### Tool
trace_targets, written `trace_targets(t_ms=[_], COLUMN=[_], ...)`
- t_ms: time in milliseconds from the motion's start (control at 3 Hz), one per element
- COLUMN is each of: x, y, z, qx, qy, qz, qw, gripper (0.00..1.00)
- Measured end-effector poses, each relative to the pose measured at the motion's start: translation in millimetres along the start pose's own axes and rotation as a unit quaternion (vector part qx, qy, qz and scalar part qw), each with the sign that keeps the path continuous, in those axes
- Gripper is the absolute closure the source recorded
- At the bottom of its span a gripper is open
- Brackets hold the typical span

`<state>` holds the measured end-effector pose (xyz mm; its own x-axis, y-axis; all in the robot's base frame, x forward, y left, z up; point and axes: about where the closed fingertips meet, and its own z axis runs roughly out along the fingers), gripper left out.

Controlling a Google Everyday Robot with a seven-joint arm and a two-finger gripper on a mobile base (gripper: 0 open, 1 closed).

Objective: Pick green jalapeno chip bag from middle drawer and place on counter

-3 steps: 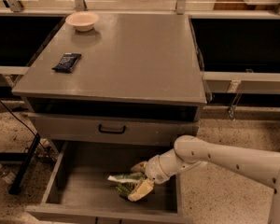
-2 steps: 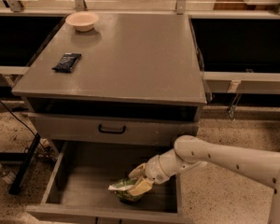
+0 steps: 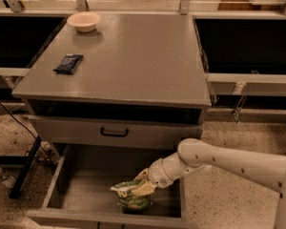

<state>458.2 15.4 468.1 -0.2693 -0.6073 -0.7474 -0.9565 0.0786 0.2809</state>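
The green jalapeno chip bag, whitish-topped, is gripped by the cream pincer inside the grey middle drawer; matte grey worktop, black packet, beige bowl.

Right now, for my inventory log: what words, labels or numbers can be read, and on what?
Chip bag, gripped by the end effector in the open drawer: lettering too blurred to read.
Dark packet on the counter: print too small to read.
No other text visible.
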Motion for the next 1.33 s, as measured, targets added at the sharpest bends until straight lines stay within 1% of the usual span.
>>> trace_targets(t_ms=[333, 667, 1000, 1333], x=[0, 0, -9, -31], y=[0, 0, 5, 21], z=[0, 0, -7, -27], qx=[0.000, 0.000, 0.000, 0.008], qy=[0.000, 0.000, -0.008, -0.005], qz=[0.000, 0.000, -0.004, -0.026], qw=[1.0000, 1.0000, 1.0000, 0.9996], gripper=[1.00, 1.00, 1.00, 1.00])
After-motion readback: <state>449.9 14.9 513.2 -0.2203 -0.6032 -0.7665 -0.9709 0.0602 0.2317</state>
